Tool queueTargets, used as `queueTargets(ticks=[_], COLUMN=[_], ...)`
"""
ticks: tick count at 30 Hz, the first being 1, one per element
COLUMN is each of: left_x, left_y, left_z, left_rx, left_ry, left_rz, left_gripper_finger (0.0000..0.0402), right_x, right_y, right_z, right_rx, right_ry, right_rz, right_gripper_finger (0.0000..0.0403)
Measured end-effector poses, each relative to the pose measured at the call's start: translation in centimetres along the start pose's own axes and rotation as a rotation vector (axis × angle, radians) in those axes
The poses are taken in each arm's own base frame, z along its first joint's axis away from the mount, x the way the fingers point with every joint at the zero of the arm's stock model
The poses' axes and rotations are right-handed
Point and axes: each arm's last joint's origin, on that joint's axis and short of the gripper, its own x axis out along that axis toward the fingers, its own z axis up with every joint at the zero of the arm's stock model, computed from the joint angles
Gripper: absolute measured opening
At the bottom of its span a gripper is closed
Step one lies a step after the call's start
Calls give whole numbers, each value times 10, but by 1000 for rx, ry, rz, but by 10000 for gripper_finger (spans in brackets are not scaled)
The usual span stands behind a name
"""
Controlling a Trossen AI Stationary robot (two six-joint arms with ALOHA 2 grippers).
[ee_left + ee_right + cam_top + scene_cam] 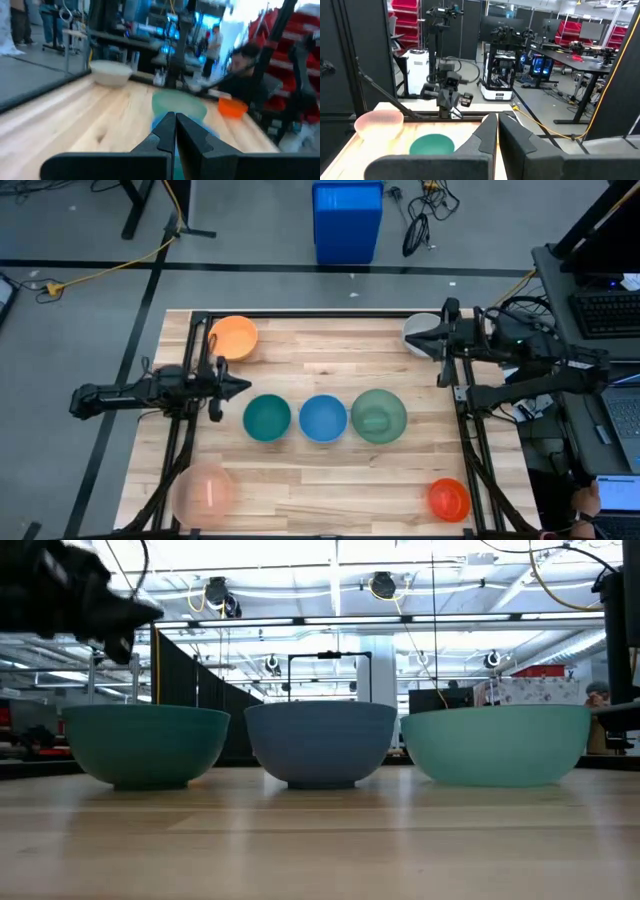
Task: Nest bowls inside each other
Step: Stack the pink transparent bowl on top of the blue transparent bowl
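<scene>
Several small bowls stand apart on their bases on the wooden table (320,470). Teal (267,418), blue (323,418) and sage green (379,416) form a row across the middle. Orange (234,337) is far left, grey-white (420,330) far right, pale pink (205,490) near left, red-orange (449,498) near right. My left gripper (243,386) is shut, pointing level just left of the teal bowl and above it. My right gripper (412,338) is shut, held high over the grey-white bowl. Nothing is between either pair of fingers (175,125) (497,125).
A big blue bin (347,220) stands on the floor beyond the table's far edge, with cables (420,225) beside it. Dark arm frames run along the table's left (175,450) and right (475,450) sides. People (245,70) are in the room beyond the table's right side.
</scene>
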Motion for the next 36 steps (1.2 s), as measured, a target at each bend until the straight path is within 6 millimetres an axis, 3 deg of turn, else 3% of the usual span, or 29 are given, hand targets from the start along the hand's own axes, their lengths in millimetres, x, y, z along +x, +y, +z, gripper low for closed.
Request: queueTargets(ticks=[12, 20, 30, 36], left_x=[-16, -4, 27, 36], left_y=[-23, -36, -44, -45], left_z=[98, 151, 189, 189], left_rx=[156, 219, 259, 262], left_ry=[-83, -19, 32, 73], left_rz=[-11, -15, -10, -7], left_gripper_finger=[0, 0, 0, 0], right_x=[4, 4, 7, 12], right_y=[1, 1, 1, 3], right_z=[0, 1, 1, -3], right_rx=[13, 18, 20, 41], right_ry=[-5, -13, -10, 24], right_rz=[1, 0, 4, 11], right_gripper_finger=[0, 0, 0, 0])
